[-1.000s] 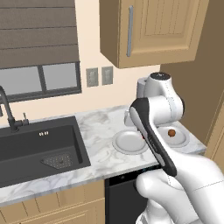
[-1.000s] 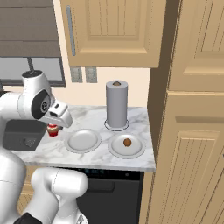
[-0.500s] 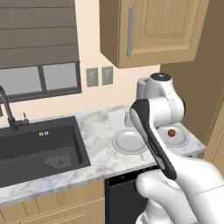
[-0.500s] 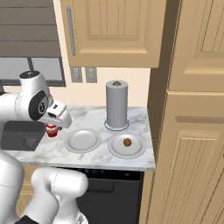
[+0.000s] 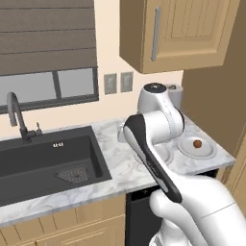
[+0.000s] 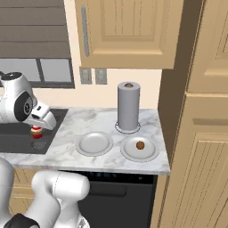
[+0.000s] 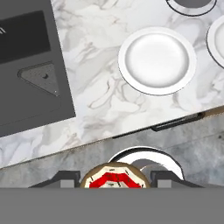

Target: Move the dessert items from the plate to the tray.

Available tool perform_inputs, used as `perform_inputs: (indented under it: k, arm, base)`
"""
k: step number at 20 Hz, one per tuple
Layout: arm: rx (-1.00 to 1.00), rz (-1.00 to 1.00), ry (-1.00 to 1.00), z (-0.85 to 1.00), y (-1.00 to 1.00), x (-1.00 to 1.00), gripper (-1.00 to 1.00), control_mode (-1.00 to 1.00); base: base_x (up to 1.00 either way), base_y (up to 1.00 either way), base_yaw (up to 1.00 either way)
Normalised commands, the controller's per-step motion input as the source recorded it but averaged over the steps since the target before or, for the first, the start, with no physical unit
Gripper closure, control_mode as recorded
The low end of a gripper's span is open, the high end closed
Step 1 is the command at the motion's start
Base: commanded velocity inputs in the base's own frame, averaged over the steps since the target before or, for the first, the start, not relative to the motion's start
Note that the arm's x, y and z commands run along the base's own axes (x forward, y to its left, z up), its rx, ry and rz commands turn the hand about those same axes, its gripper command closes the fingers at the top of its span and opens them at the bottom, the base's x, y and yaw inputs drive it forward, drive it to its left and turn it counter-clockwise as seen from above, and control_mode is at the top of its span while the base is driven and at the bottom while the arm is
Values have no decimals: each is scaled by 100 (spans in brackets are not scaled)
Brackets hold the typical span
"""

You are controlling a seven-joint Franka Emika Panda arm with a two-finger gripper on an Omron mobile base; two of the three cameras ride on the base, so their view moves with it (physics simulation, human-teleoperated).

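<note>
Left base view has the brown ball (image 5: 197,143) on the far plate (image 5: 207,152) near the counter's right end; right base view has the gripper (image 6: 37,132) clamped on the cupcake (image 6: 36,132) over the sink's (image 6: 18,141) edge, apparently; hand view has bare marble (image 7: 94,83) between sink and empty plate (image 7: 157,60)

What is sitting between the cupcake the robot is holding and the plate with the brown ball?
An empty pale plate sits on the counter between the cupcake in the gripper and the ball's plate, as the right base view shows.
</note>
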Motion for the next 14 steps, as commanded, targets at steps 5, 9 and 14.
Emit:
perform_inputs:
  k: [5, 9, 14]
  arm:
    - [0, 0, 0, 0, 0, 0, 100, 100]
    - [0, 0, 0, 0, 0, 0, 100, 100]
    - [0, 0, 0, 0, 0, 0, 100, 100]
  base:
    - [0, 100, 1]
    - [0, 100, 4]
    - [0, 100, 16]
